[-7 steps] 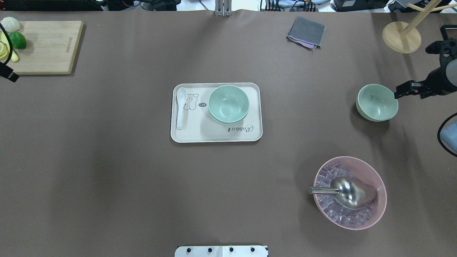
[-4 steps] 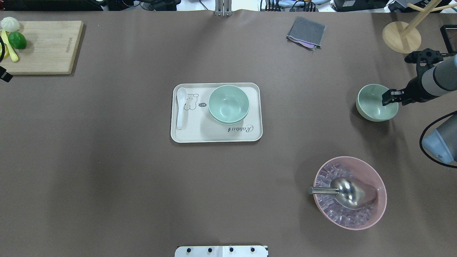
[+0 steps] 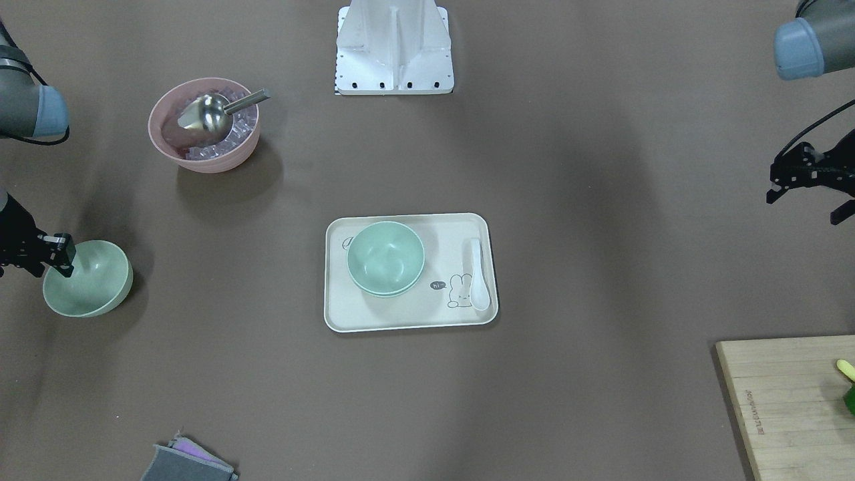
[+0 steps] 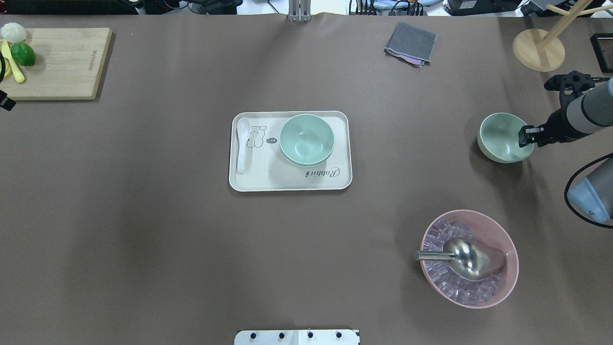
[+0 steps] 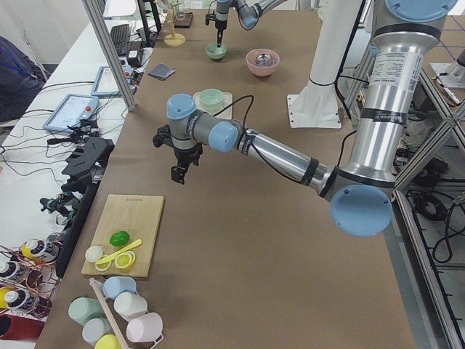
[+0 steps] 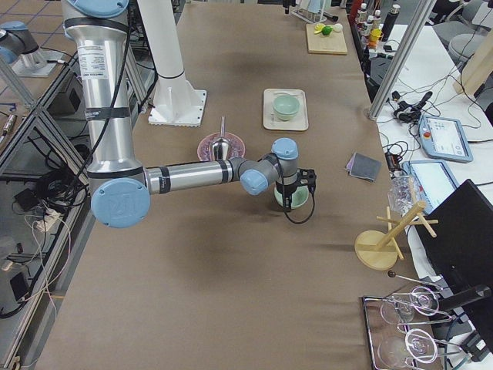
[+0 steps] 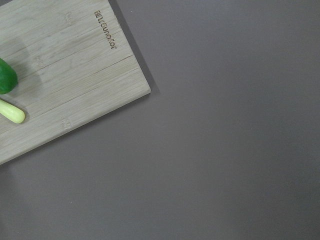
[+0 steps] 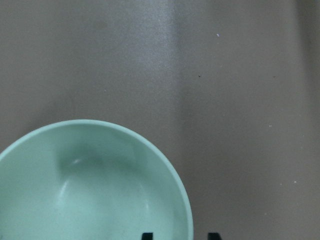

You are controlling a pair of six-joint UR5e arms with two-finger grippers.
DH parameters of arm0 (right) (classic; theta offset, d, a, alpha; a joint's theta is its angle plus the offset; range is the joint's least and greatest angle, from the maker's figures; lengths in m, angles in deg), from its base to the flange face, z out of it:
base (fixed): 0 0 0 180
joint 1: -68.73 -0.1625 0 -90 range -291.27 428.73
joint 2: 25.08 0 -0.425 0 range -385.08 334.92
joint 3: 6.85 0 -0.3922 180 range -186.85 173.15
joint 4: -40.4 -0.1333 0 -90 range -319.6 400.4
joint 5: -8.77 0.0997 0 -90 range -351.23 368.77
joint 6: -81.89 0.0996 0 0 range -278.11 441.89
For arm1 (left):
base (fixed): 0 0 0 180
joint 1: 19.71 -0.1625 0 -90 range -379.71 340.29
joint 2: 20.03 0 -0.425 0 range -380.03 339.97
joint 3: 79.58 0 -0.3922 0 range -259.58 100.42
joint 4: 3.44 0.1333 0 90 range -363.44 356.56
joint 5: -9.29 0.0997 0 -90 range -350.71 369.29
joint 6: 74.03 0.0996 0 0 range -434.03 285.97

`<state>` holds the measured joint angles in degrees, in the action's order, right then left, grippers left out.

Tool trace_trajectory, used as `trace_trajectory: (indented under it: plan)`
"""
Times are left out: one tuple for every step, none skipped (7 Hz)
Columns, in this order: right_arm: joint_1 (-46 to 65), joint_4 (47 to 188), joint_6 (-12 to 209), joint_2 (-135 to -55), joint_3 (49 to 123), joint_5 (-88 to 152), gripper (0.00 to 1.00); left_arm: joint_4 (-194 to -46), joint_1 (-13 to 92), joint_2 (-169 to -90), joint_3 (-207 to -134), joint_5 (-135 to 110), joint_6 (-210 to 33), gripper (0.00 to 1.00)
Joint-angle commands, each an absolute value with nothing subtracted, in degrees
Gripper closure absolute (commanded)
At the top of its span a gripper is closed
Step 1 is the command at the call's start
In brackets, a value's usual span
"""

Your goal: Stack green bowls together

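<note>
Quick status from my remote seat, clock directions taken from the overhead cam with the tray (image 4: 287,184) as the dial's centre.

The nested bowls (image 4: 306,139) sit upright on the tray's 3 o'clock half. From the front cam I can see a second rim peeking out under the top one, so that's two of them together. A white spoon (image 4: 242,143) lies along the tray's 9 o'clock edge.

The lone bowl (image 4: 500,139) is well off at 3 o'clock, upright on the bare table. The right gripper (image 4: 524,136) is at that bowl's own 3 o'clock rim. On the wrist cam its fingertips (image 8: 146,236) are spread, one inside the wall and one outside, so the pincer is open astride the rim. I can't tell if either pad actually touches the plastic.

The left gripper (image 3: 803,200) hangs in the air way out at 9 o'clock, near the board (image 4: 62,62). Its prongs look spread apart with nothing between them. Its wrist cam only sees the board's corner, part of the lime, a yellow-green handle and table.

Other stuff: the pink bowl (image 4: 507,239) with a scoop (image 4: 467,258) lying in it is at roughly 4 o'clock. A folded cloth (image 4: 411,43) is at 1 o'clock, and a lime (image 4: 23,53) sits on the board at 10 o'clock.
</note>
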<state>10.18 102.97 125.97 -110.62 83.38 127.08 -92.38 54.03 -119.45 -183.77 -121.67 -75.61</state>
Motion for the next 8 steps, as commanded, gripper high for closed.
trace_trajectory:
  plan:
    - [10.02,102.98,126.27,-110.68,83.33,127.15,0.93,-92.38,54.03,-119.44,-183.73,-121.66,-75.61,0.02]
    - [9.93,102.98,126.27,-110.77,83.33,127.15,1.00,-92.38,54.03,-119.44,-183.73,-121.66,-75.61,0.02]
    - [9.58,102.98,126.36,-110.60,83.85,127.42,1.00,-92.38,54.03,-119.44,-183.73,-121.66,-75.61,0.02]
    - [8.62,103.24,126.36,-110.08,84.81,128.03,1.00,-92.38,54.03,-119.52,-183.73,-121.66,-75.61,0.02]
    - [7.05,103.94,126.62,-108.16,85.00,130.90,1.00,-92.29,54.03,-119.44,-183.21,-121.75,-75.35,0.02]
    - [6.16,103.86,129.06,-106.74,85.09,133.98,1.00,-92.03,56.99,-116.91,-182.86,-122.19,-75.17,0.02]
    - [6.07,103.95,134.83,-105.60,86.74,134.10,1.00,-92.46,59.19,-115.76,-179.55,-123.24,-75.08,0.02]
    - [6.33,103.95,142.37,-103.24,87.54,133.84,1.00,-92.12,60.87,-114.27,-178.47,-123.51,-75.17,0.02]
